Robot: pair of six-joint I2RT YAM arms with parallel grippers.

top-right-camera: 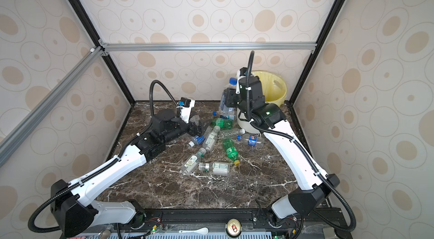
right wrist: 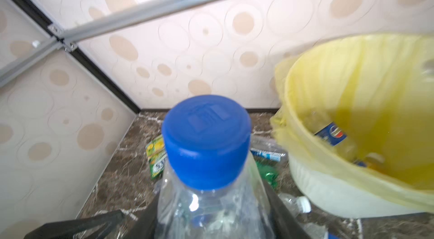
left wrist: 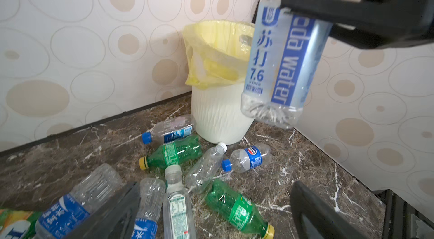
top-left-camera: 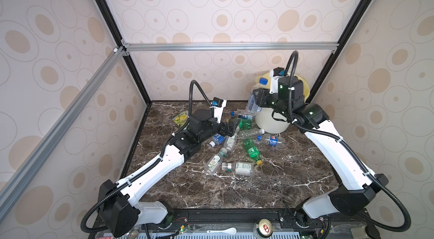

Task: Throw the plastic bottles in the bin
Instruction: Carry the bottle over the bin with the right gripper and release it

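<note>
Left wrist cam: right gripper clamped on the soda water bottle, held upright just beside the bin. Left gripper jaws wide apart, empty, over the loose bottles.

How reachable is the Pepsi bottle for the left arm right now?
Probably yes. The left gripper is open and empty, and the Pepsi bottle lies on the table just past a clear bottle. The right gripper holds a soda bottle up beside the bin, off that path.

Bin mostly behind right arm
</note>
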